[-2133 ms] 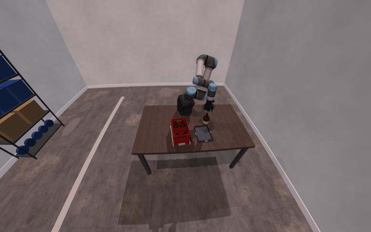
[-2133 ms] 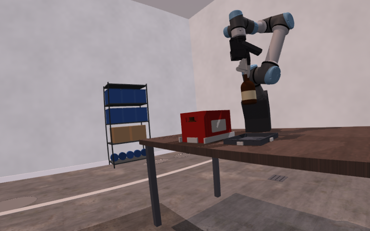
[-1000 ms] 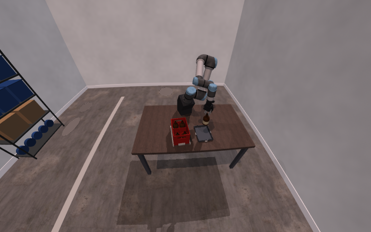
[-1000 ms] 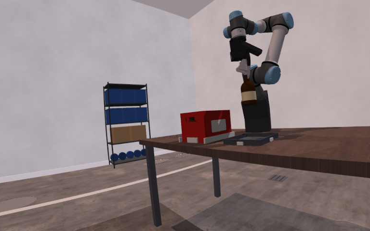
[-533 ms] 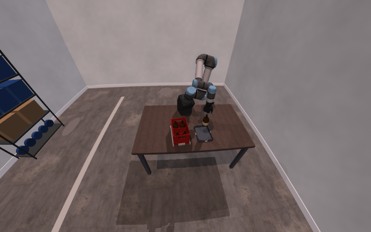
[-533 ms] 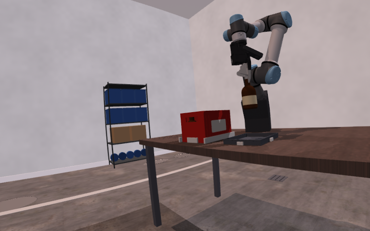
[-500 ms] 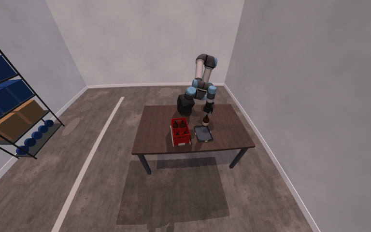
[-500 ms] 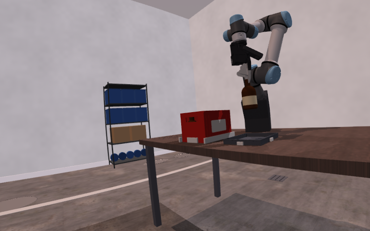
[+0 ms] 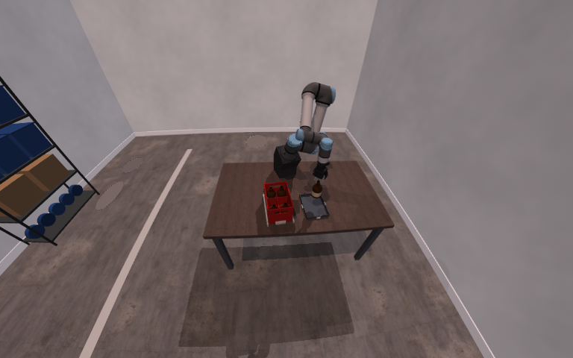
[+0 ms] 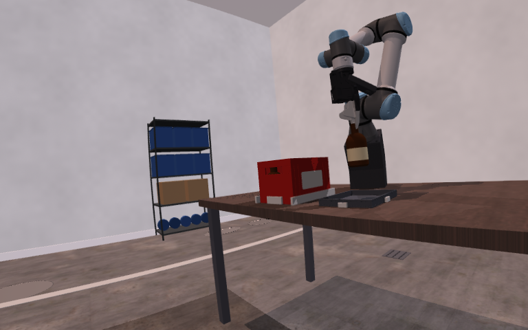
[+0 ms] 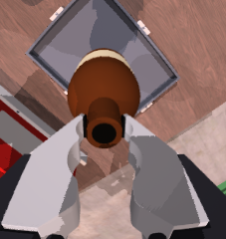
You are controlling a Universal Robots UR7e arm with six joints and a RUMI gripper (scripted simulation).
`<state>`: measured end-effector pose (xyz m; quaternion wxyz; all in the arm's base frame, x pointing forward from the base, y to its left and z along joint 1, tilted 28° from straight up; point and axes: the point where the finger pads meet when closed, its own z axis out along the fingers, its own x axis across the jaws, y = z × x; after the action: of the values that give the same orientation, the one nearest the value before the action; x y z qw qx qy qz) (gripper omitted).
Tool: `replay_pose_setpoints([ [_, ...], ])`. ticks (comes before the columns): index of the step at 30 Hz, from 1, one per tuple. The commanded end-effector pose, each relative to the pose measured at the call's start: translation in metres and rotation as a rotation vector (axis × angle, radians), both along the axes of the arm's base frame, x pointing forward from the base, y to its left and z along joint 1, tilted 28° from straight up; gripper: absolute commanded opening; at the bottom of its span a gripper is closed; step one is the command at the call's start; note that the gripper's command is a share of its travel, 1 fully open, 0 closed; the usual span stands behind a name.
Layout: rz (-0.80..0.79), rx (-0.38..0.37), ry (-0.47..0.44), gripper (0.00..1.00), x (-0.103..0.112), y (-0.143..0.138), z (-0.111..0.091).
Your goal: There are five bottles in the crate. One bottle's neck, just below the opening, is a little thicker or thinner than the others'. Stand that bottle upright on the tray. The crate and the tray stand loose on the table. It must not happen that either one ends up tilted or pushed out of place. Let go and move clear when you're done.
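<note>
Brown wooden tabletop (image 9: pixel 244 177) (image 10: pixel 442 205) (image 11: pixel 192 55): the gripper (image 9: pixel 318 179) (image 10: pixel 353 124) (image 11: pixel 104 116) pinches an amber bottle (image 9: pixel 316 189) (image 10: pixel 357 141) (image 11: pixel 104 82) by its neck. Long axis near vertical, base down, the bottle hangs above the shallow gray tray (image 9: pixel 313 206) (image 10: pixel 331 202) (image 11: pixel 48 67) — toward its robot-side edge. The red crate (image 9: pixel 284 218) (image 10: pixel 274 186) (image 11: pixel 4 155) stands beside the tray; lowering probably needs centering first — the rim could tip the base.

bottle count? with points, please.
5 visible: one in the gripper (image 9: pixel 320 178) (image 10: pixel 353 122) (image 11: pixel 105 130), hanging above table height; four in the red crate (image 9: pixel 278 218) (image 10: pixel 274 186) (image 11: pixel 23 130). Crate walls could hide more.
</note>
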<state>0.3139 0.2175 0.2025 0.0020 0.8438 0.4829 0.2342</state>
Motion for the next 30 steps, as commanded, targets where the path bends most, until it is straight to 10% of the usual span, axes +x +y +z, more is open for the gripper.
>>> replay_pose_setpoints([
  [1,-0.003,-0.002,-0.008,0.0,0.009,0.004,-0.012],
  [30,-0.003,-0.002,-0.008,0.0,0.036,0.019,-0.073],
])
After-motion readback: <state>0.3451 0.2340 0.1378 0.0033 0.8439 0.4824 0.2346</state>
